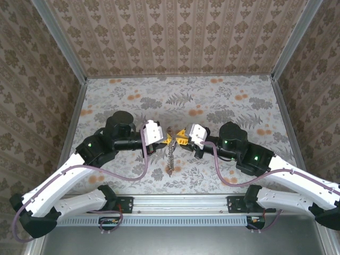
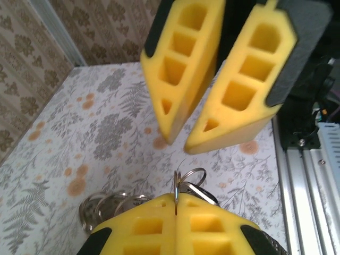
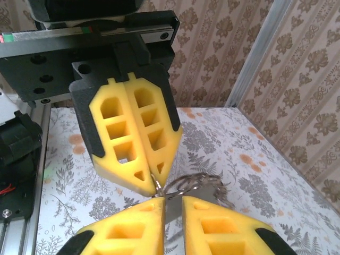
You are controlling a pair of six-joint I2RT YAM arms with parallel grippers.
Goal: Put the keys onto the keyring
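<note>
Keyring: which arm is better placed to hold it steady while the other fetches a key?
Left. The left gripper is shut on the keyring, while the right gripper has jaws slightly apart beside it, so it seems freer to move off.

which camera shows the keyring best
Left wrist: the keyring rises close up out of the seam of the shut left fingers, with more metal loops at lower left. Right wrist shows its wire loops beyond the right fingers. Top external shows it small, a chain strand below the fingers.
</note>
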